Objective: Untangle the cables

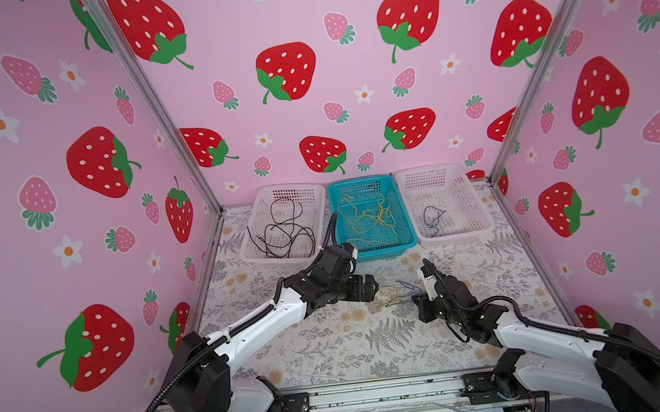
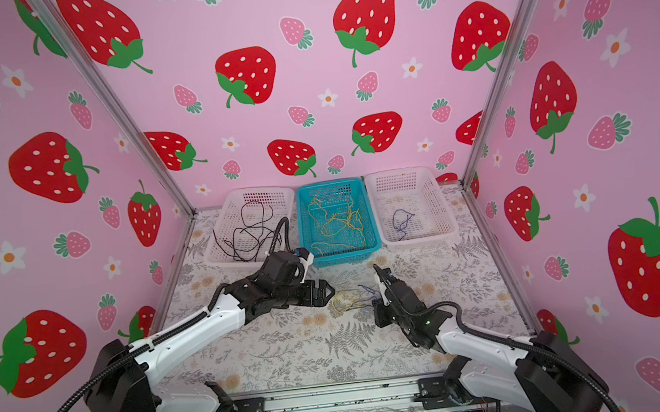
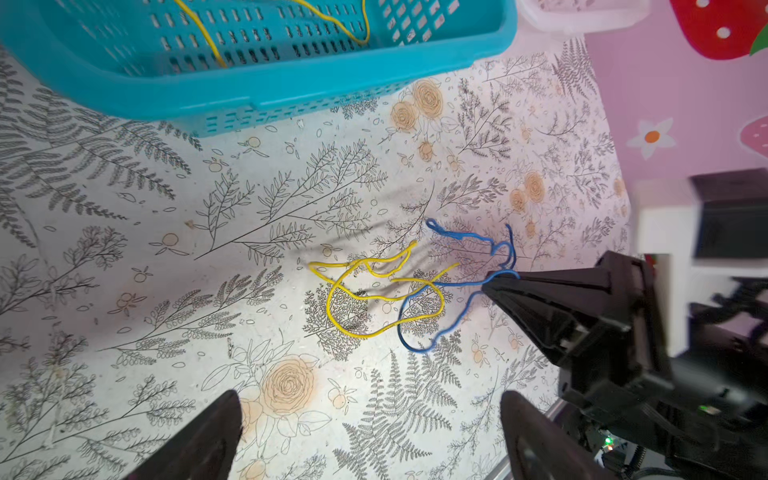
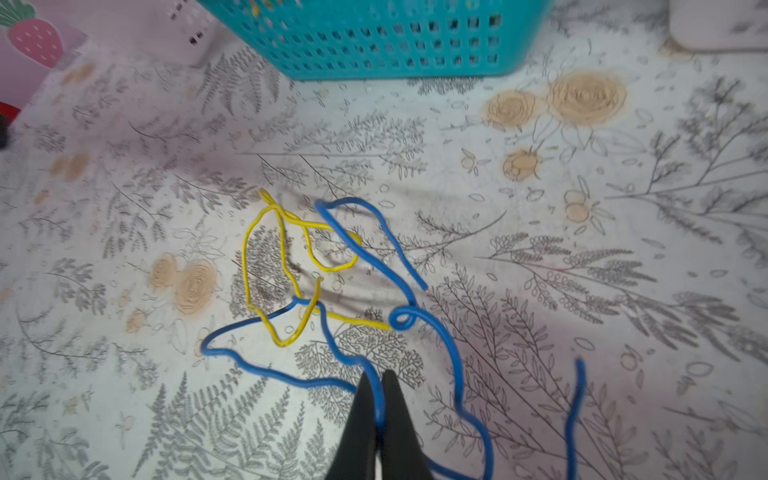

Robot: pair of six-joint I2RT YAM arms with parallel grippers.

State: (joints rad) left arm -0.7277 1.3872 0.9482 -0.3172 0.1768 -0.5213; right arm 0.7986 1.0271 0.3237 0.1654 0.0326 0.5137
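Here, yellow cables (image 1: pixel 377 215) in teal basket (image 1: pixel 387 251).

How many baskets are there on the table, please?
3, in a row along the back edge: a white basket on the left with black cables, a blue basket in the middle with yellow cables, and a second white basket on the right. None looks hidden.

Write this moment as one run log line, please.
left gripper: open, empty | right gripper: shut on blue cable | blue cable: crossing yellow cable on table | task: not finished
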